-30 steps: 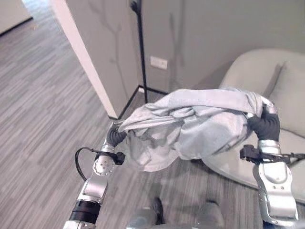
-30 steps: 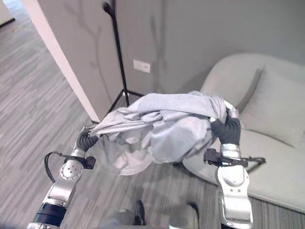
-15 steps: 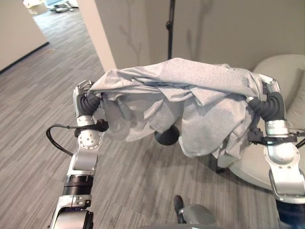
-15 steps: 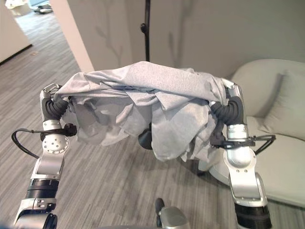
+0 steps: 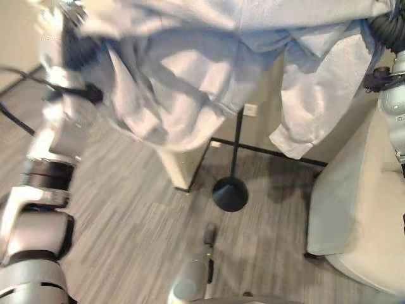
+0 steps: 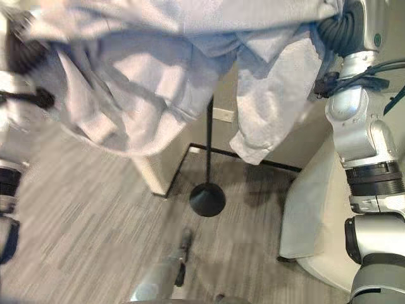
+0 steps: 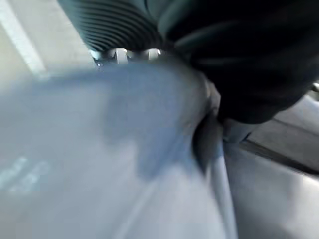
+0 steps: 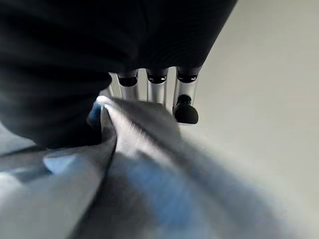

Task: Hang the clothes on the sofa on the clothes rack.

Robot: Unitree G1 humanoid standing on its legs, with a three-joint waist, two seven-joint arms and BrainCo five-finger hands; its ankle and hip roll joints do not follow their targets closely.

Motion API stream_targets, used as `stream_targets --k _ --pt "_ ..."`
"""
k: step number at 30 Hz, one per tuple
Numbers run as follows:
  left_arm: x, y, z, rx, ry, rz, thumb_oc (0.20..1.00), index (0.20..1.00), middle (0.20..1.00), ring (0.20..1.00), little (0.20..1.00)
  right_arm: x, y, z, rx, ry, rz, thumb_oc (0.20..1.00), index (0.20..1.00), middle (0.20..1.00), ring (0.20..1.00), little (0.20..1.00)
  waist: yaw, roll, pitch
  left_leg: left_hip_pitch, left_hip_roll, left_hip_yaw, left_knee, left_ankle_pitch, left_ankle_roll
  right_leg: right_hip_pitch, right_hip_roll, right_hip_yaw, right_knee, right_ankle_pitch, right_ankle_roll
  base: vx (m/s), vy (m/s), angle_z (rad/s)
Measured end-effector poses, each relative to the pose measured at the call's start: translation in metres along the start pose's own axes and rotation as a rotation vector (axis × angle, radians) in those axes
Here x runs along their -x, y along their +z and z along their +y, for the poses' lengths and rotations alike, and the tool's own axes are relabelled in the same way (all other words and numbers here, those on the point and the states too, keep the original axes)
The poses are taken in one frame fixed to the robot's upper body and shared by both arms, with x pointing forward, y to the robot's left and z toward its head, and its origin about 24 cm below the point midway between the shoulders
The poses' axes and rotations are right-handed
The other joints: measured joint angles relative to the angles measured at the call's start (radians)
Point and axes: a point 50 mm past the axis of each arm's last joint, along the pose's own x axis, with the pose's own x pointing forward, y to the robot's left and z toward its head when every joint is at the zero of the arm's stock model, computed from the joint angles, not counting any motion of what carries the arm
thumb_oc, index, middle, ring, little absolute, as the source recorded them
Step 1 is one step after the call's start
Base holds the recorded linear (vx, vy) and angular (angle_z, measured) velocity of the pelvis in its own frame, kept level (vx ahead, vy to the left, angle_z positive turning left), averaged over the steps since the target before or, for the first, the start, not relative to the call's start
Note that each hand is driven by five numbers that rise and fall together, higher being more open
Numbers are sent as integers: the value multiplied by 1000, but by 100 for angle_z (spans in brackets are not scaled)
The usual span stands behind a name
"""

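Grey garment point(image 5: 190, 76) hangs clamped in left hand point(image 7: 149, 55) and right hand point(image 8: 149, 84).

Grey garment point(image 5: 190, 76) top cut off; rack pole point(image 5: 235, 145) upper part behind it.

The floor point(image 5: 120, 234) is grey wood-look plank, running under everything in both eye views. On it stands the round black base point(image 5: 230, 193) of the rack, with the thin black pole point(image 5: 237, 136) rising straight from its middle. A pale sofa point(image 5: 354, 215) rests on the floor at the right, near the base but apart from it. A white wall corner point(image 5: 180, 168) meets the floor just left of the base.
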Motion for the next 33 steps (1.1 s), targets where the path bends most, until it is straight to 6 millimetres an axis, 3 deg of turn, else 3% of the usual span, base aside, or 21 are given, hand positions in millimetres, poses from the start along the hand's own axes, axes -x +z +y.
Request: stream_targets --k 1,2,3,4,7,8,9,10,13,14,16,17,18,19,21,25,28,29,30,31,33 --pt "-3 -1 -8 -16 -34 23 200 200 200 200 200 -12 3 -4 20 -17 -11 200 200 200 200 200 -18 2 -6 37 -33 12 -22 21 -6 -10 -37 -18 55 1 10 202 120 -50" --pt "-5 2 -7 -1 4 16 200 200 200 200 200 -19 5 -8 20 -40 -12 200 200 200 200 200 -20 6 -16 65 -58 17 -43 51 28 -29 -58 -25 85 -3 22 260 197 -30" --pt "-10 16 -3 29 64 -48 200 200 200 200 200 -19 -1 -9 32 -28 6 200 200 200 200 200 -13 -11 -27 87 -94 6 -57 53 39 -23 -72 -30 87 -5 30 214 147 7" --pt "-5 35 -17 42 9 -160 200 200 200 200 200 -20 -15 -7 84 11 58 200 200 200 200 200 14 -17 -33 131 -126 -3 -94 50 44 -20 -85 -54 128 -18 38 183 137 55" --pt "-17 73 -25 32 -79 -332 200 200 200 200 200 -33 -17 16 157 134 81 200 200 200 200 200 63 7 -47 161 -137 3 -132 31 42 -103 -81 -53 175 -3 66 110 124 43" --pt "-19 74 -28 40 -91 -316 200 200 200 200 200 -37 -21 18 191 154 93 200 200 200 200 200 54 0 -49 149 -134 42 -103 -39 -22 -125 -97 -50 172 27 55 98 167 35" --pt "-24 71 -26 41 -90 -288 200 200 200 200 200 -41 -24 16 210 156 115 200 200 200 200 200 43 -32 -63 80 -141 68 29 -50 75 -125 -140 12 160 23 69 91 107 -2" --pt "-25 63 -23 61 -74 -238 200 200 200 200 200 -43 -27 12 182 124 143 200 200 200 200 200 54 -6 -69 90 -122 77 19 -67 113 -141 -135 8 164 13 93 77 92 -35" --pt "3 35 -31 172 -65 -63 200 200 200 200 200 -6 -43 20 72 112 204 200 200 200 200 200 29 35 -94 126 -122 93 -58 -33 65 -144 -137 -30 157 25 80 65 42 -37" --pt "59 -2 -42 234 -101 133 200 200 200 200 200 52 -75 17 96 147 290 200 200 200 200 200 11 55 -108 139 -127 101 -86 -28 58 -160 -114 -32 146 25 80 53 18 -24" --pt "141 -53 -61 197 -220 450 200 200 200 200 200 116 -121 11 214 242 483 200 200 200 200 200 -5 62 -110 138 -138 112 -103 -31 59 -169 -97 -46 129 18 66 13 -4 -15" --pt "189 -65 -65 209 -266 593 200 200 200 200 200 153 -134 3 227 252 571 200 200 200 200 200 -18 49 -109 121 -132 146 -85 -109 -7 -167 -93 -52 92 40 36 -11 -23 -10" --pt "228 -74 -63 192 -310 709 200 200 200 200 200 186 -139 2 235 273 647 200 200 200 200 200 -17 -9 -103 51 -106 97 88 -121 172 -153 -146 6 65 2 93 -8 -37 -21" --pt "245 -74 -73 193 -379 768 200 200 200 200 200 194 -139 6 223 276 673 200 200 200 200 200 -24 -18 -100 76 -138 90 49 -106 126 -144 -169 -29 44 3 103 -38 -51 -21" --pt "266 -35 -80 349 -421 723 200 200 200 200 200 236 -137 -5 216 253 753 200 200 200 200 200 -19 -11 -102 134 -136 72 -71 -40 116 -141 -160 -52 25 25 73 -41 -49 2" --pt "299 -16 -112 403 -646 756 200 200 200 200 200 253 -123 29 131 397 742 200 200 200 200 200 -33 -12 -116 135 -131 59 -102 -14 80 -144 -155 -49 12 26 79 -29 -50 9" --pt "311 -8 -121 442 -716 785 200 200 200 200 200 245 -108 50 35 436 695 200 200 200 200 200 -34 -11 -123 133 -120 59 -132 5 80 -138 -148 -48 -25 26 82 -20 -46 -1" --pt "310 -7 -122 456 -716 789 200 200 200 200 200 240 -104 55 14 436 679 420 420 420 420 420 -34 -11 -124 133 -116 58 -144 17 77 -135 -143 -51 -38 30 89 -32 -32 1" --pt "311 -4 -123 470 -722 792 555 555 555 555 555 236 -100 58 -9 436 662 1000 1000 1000 1000 1000 -33 -9 -126 132 -109 56 -153 28 77 -135 -136 -53 -46 33 94 -16 -25 4" --pt "317 1 -126 510 -737 820 1000 1000 1000 1000 1000 231 -96 61 -36 434 646 1000 1000 1000 1000 1000 -26 -8 -126 130 -93 54 -155 33 70 -134 -120 -55 -51 33 95 -36 -17 2" --pt "341 7 -128 571 -783 912 1000 1000 1000 1000 1000 223 -94 61 -54 419 632 1000 1000 1000 1000 1000 -17 -3 -131 120 -68 52 -159 41 58 -143 -94 -56 -52 32 92 0 0 0"
